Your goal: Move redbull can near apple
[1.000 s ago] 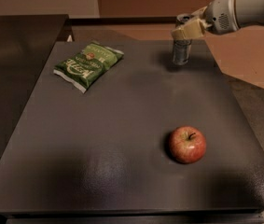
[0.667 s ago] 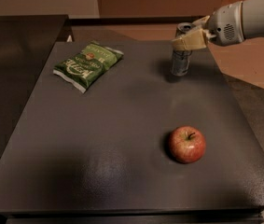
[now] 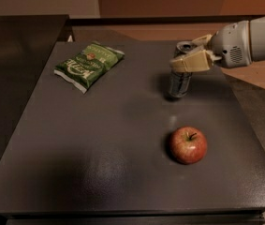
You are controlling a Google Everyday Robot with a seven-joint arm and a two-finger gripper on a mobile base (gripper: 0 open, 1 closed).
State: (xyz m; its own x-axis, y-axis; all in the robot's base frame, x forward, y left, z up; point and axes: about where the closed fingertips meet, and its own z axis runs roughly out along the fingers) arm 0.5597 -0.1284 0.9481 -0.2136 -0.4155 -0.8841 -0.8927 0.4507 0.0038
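**Grasp on slim silver-blue metal redbull can (image 3: 180,81), round red apple (image 3: 188,145) waiting nearer the front**

We see the cream-coloured two-finger gripper (image 3: 185,54) reaching in from the right on its white-grey arm (image 3: 251,41), over the far right part of the dark grey tabletop (image 3: 99,144). Its fingers are clenched on the upper part of the redbull can, one on the side facing us and one behind, just below the silver top. We judge that this high grip is chosen so that the tall, narrow body stays upright beneath the fingers and does not topple as it travels. The can stands upright or very nearly so. Whether its base rests on the tabletop or is raised just clear of it, we cannot tell.

The can looks slender, with dull silver-blue sides and a pale rim showing between the fingers. It is somewhat taller than the apple, which lies alone in front of it, red with yellowish patches and a short dark stem. The two are apart but not far, with bare tabletop between them. A crinkled green snack bag (image 3: 89,64) lies well apart at the far left, out of the path. We judge the placing beside the apple as not yet done.
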